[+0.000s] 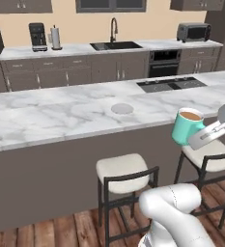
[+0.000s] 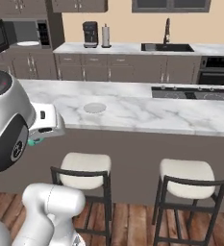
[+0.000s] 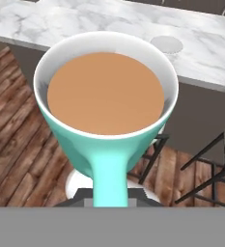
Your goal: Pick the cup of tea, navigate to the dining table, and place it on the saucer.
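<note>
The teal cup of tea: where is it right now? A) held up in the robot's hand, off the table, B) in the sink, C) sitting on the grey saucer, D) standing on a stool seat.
A: the cup of tea hangs by its handle in the hand in front of the dining table, while the saucer lies bare.

Two flanking views, shared dining table [image 1: 61, 116]

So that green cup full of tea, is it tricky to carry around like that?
Probably somewhat. The cup of tea is filled close to its rim, so a jolt or tilt could slop liquid out. The claw seems to hold it by the handle alone, off to one side, so it may want to swing. It looks rigid, likely breakable if dropped.
</note>
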